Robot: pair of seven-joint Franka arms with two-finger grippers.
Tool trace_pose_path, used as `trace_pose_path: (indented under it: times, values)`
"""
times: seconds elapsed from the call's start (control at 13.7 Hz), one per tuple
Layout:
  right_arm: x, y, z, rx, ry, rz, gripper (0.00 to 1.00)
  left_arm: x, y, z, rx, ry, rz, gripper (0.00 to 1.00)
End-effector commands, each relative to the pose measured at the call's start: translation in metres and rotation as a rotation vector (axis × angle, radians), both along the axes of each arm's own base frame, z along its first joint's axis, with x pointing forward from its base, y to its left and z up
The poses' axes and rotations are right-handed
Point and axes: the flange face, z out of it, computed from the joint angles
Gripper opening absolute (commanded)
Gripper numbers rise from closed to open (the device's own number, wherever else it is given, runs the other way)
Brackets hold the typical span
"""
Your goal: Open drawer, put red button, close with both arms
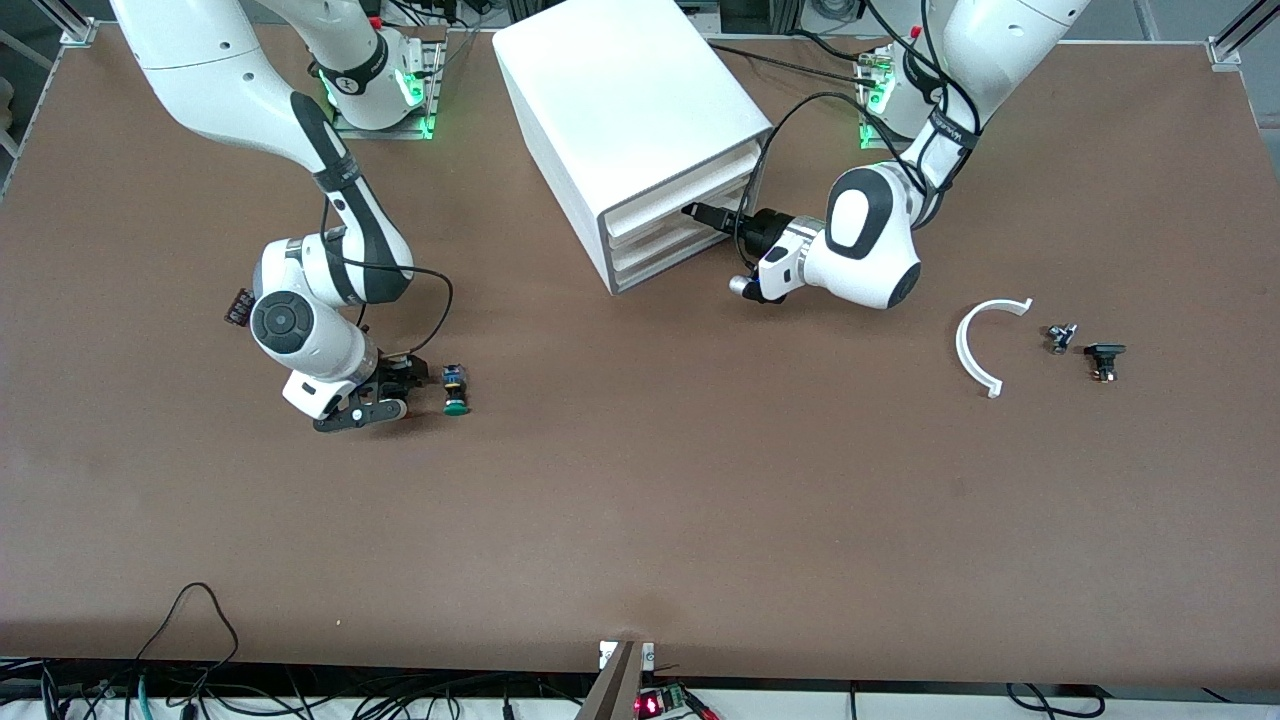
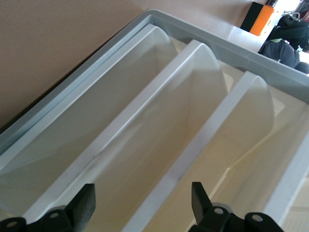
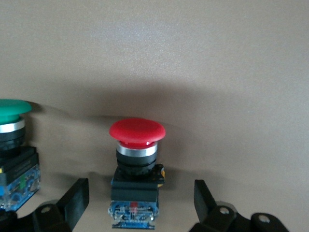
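Observation:
The red button (image 3: pixel 136 133) lies on its side on the brown table, between the fingers of my right gripper (image 3: pixel 141 198), which is open and clear of it on both sides. In the front view this gripper (image 1: pixel 408 390) sits low at the right arm's end and hides the button. My left gripper (image 1: pixel 695 212) is at the front of the white drawer unit (image 1: pixel 620 110). Its open jaws (image 2: pixel 143 203) straddle the raised edge of a drawer front (image 2: pixel 193 145) without touching it. The drawers (image 1: pixel 680 225) look pushed in.
A green-capped button (image 1: pixel 456 390) lies right beside the red one (image 3: pixel 12 140). Toward the left arm's end lie a white curved piece (image 1: pixel 975 350) and two small dark parts (image 1: pixel 1060 337) (image 1: pixel 1104 358). Cables run along the table's near edge.

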Motion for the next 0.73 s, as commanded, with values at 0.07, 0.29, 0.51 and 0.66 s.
trace_pose_path:
  times: [0.07,0.29,0.51,0.66]
  values:
    - [-0.004,0.003,0.0,-0.001,-0.004,-0.002,0.55,-0.011,0.007,0.005,-0.025,0.002,0.006,0.88]
    - [-0.003,0.003,-0.003,-0.002,-0.001,0.009,0.42,-0.025,0.005,-0.003,-0.013,0.02,-0.008,0.87]
    - [0.005,0.019,0.008,0.016,-0.026,0.027,0.39,-0.03,0.006,-0.01,-0.023,0.008,-0.022,0.71]
    - [0.018,0.021,0.029,0.021,-0.052,0.033,0.39,-0.026,0.01,-0.013,-0.027,-0.058,-0.038,0.41]
